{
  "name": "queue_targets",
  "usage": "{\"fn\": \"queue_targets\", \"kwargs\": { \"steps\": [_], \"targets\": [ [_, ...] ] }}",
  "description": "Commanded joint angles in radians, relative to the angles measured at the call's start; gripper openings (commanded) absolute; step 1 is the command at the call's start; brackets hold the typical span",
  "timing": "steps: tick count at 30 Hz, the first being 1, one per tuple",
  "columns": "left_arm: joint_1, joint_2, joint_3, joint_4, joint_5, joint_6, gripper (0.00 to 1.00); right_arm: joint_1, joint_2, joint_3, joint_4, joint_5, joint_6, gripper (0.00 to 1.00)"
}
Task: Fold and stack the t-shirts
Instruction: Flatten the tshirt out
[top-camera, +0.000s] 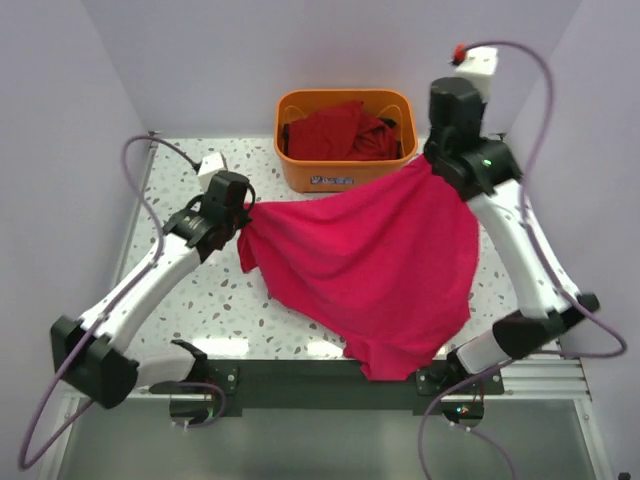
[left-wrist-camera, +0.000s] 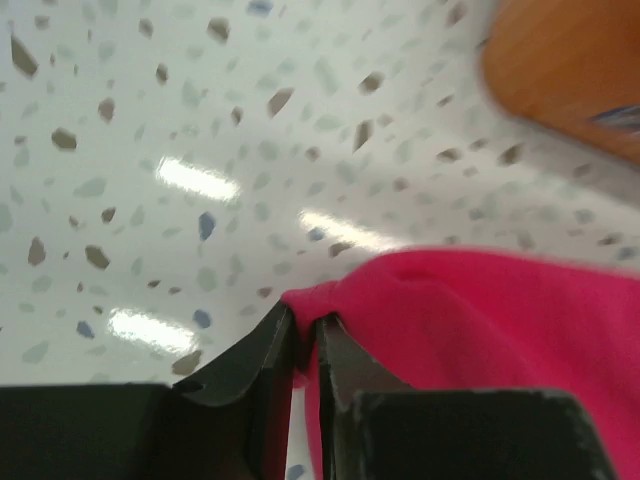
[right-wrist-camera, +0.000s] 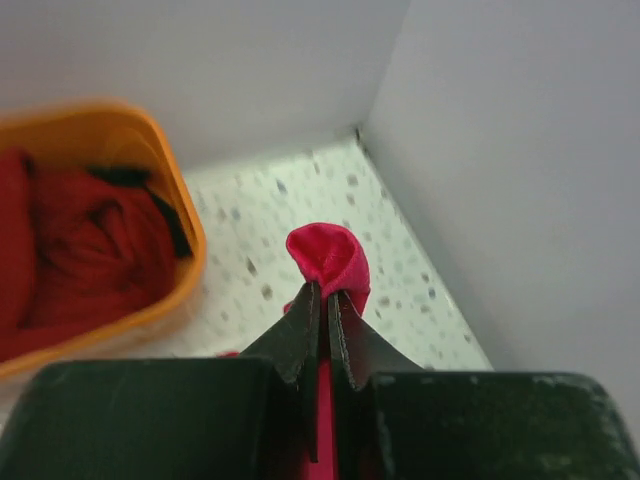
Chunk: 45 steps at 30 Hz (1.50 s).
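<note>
Top external view: the crimson t-shirt (top-camera: 370, 260) is spread between the two arms over the middle and right of the counter (top-camera: 190, 300). The left end effector (top-camera: 243, 212) is clenched on the shirt's left corner; the left wrist view confirms cloth pinched between fingers that are nearly closed. The right end effector (top-camera: 428, 160) is grasping the far right corner, and the right wrist view shows a small tuft of fabric standing above the closed fingertips. The held edge runs as the long axis from the left grip, at mid-depth, toward the right grip, farther back and just beside the front right corner of the orange basket (top-camera: 345, 180). From that edge the cloth falls toward the arm bases, and its lowest lobe overhangs the near edge of the counter. Both arms reach forward with elbows outward, the right extended farther. Whether the shirt's centre rests on the counter or hangs clear cannot be judged from above. The darker red t-shirts (top-camera: 340, 130) lie bunched in the basket, unfolded. Judgement: flattening is in hand, and the grips must now release the shirt.
</note>
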Motion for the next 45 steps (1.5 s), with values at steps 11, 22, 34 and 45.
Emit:
{"fn": "queue_targets", "kwargs": {
  "steps": [11, 22, 34, 45],
  "targets": [
    [0.206, 0.179, -0.068, 0.09, 0.173, 0.088, 1.0, -0.118, 0.117, -0.19, -0.119, -0.276, 0.203, 0.99],
    [0.216, -0.109, -0.513, 0.009, 0.242, -0.065, 1.0, 0.238, -0.352, -1.009, -0.223, -0.666, 0.618, 0.99],
    [0.221, -0.105, -0.585, 0.073, 0.319, -0.114, 1.0, 0.184, -0.146, -1.199, 0.017, -0.691, 0.694, 0.99],
    [0.222, -0.068, -0.599, 0.109, 0.351, -0.119, 1.0, -0.155, 0.221, -0.971, 0.249, -0.692, 0.531, 0.98]
  ]
}}
